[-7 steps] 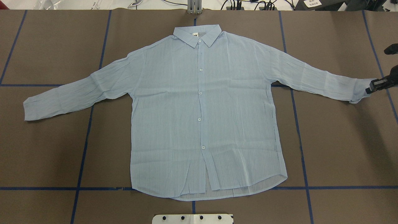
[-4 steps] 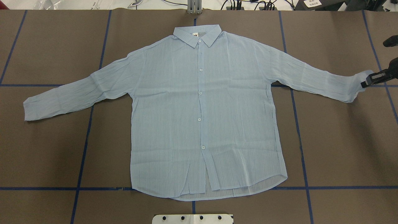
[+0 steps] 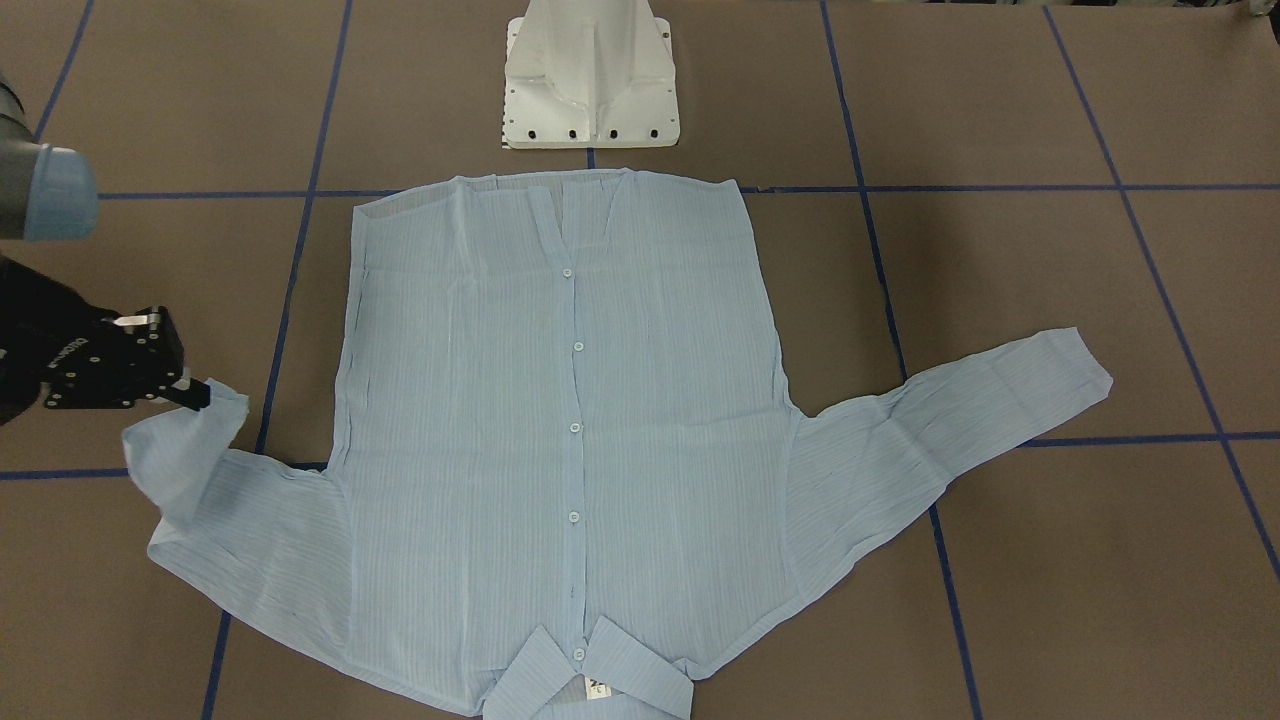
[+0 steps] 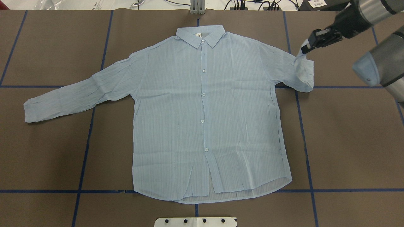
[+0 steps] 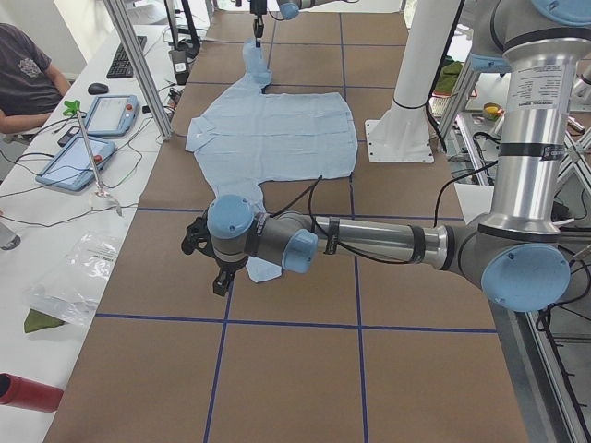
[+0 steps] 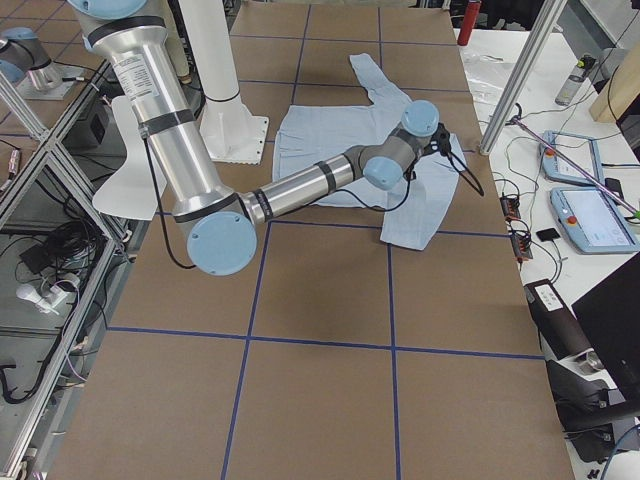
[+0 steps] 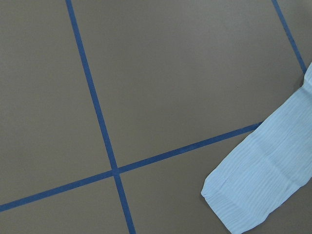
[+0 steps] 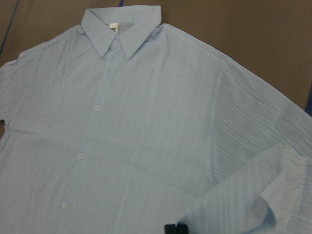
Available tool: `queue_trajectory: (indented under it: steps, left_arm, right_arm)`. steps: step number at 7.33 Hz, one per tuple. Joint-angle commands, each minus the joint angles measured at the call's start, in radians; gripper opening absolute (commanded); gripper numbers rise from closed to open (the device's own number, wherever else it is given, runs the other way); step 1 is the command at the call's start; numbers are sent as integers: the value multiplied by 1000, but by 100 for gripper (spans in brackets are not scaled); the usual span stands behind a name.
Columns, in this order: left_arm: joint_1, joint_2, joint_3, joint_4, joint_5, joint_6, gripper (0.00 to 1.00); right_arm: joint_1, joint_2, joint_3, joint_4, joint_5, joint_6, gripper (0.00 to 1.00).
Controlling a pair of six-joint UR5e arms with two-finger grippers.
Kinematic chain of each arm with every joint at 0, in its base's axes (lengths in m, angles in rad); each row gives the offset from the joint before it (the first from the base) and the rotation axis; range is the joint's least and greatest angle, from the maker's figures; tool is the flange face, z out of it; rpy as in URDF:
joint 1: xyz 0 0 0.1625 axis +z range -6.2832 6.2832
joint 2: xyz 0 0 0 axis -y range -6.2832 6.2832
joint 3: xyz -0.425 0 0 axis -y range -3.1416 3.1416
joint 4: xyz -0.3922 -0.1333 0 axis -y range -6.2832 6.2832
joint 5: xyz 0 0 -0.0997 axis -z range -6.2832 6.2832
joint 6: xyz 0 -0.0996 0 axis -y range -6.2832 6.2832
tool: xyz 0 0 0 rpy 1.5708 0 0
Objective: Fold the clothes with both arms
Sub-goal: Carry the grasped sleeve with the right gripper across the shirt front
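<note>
Carried inward from the table's right edge since the earlier overhead frames, the right gripper (image 4: 305,49) is now found beside the shirt's right shoulder. The right sleeve (image 4: 303,74), stretched out flat before, is now doubled back on itself.

From across the table, the light-blue shirt (image 3: 560,400) is shown spread flat, front up and buttoned, on the brown table (image 3: 1000,300). The table is marked into squares by blue tape lines (image 3: 1000,187). The hem is turned toward the white pedestal base (image 3: 590,90). The right gripper's jaws are clamped on the right cuff (image 3: 185,440), which is lifted off the surface.

From overhead, the left sleeve (image 4: 72,97) is seen lying straight and flat. Cables are seen on a white bench (image 4: 94,3) past the collar (image 4: 200,33).

From the left end, the left gripper (image 5: 211,263) is seen close by the left cuff (image 5: 263,270); whether its jaws are apart or together cannot be told. Tablets (image 5: 111,115) are laid on the bench, and a person (image 5: 28,78) is seated at it.

From the right end, the right arm (image 6: 300,185) is seen stretched low across the table to the shirt.

By the left wrist camera, only the left cuff and crossing tape lines on bare brown surface are shown.

By the right wrist camera, black fingertips (image 8: 169,228) are shown at the lower edge, with the raised cuff beside them and the neck label (image 8: 113,27) inside the collar.
</note>
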Motion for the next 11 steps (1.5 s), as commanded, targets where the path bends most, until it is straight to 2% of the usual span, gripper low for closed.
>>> queue_trajectory:
  steps: [1,2,3,4,6,7,9,10,11]
  left_arm:
    - [-1,4,10,0,0,3,100]
    - [-1,4,22,-3,0,4,100]
    - [-1,4,33,-5,0,6,100]
    - [-1,4,40,-6,0,6,100]
    - [0,4,78,-47,0,6,100]
    - [0,4,89,-55,0,6,100]
    - [0,4,96,-61,0,6,100]
    - [0,4,100,-61,0,6,100]
    - [0,1,100,-61,0,4,100]
  right_arm:
    - [-91,260,-15,-163,-90,42,0]
    - [-119,340,-41,-200,-103,41,0]
    - [-171,391,-93,-200,-153,41,0]
    - [-241,436,-156,-190,-249,41,0]
    - [-325,487,-245,-188,-329,39,0]
    - [-364,522,-311,-188,-381,39,0]
    - [-461,675,-563,-187,-510,39,0]
    - [-513,715,-602,-187,-597,41,0]
    - [-599,733,-618,-184,-747,41,99]
